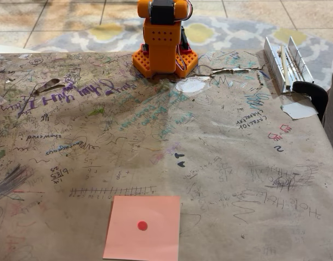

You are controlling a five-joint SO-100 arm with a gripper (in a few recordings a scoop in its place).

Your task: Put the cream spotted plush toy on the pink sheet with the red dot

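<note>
Pink sheet w/ red dot [142, 228] flat on table [221, 163].

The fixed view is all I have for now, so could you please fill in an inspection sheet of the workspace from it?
Surface: table covered in brown paper full of pen scribbles; a tear near the far edge.
Job's things: pink sheet lies flat at the near edge, red dot at its centre, nothing on it; plush toy: nothing seen.
Clutter: white metal clamp rail with a black clamp at the far right; white patch by the base.
Grippers: nothing seen; the orange arm base stands at the far edge.
Cables: thin wires at the base's right side.
Surroundings: tiled floor and a grey-yellow patterned rug behind the table.
</note>
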